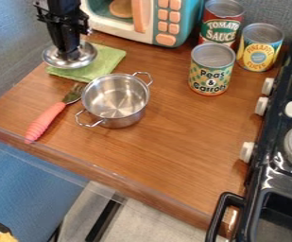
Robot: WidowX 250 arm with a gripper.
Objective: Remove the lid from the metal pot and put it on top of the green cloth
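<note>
Camera view: I see the metal pot [115,97] uncovered and the pincer [68,53] clamped on the lid [83,57] over the green cloth [109,60], final settling and release seemingly left.

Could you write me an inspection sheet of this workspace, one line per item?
Surface: wooden counter, a utensil with a pink handle near its front edge.
Job's things: metal pot uncovered on bare wood; lid over the green cloth, whether touching is unclear.
Clutter: that utensil, left of the pot; three cans toward the back right.
Gripper: right at the lid's top; grip unclear.
Cables: nothing seen.
Surroundings: toy microwave at the back, black stove on the right.
</note>
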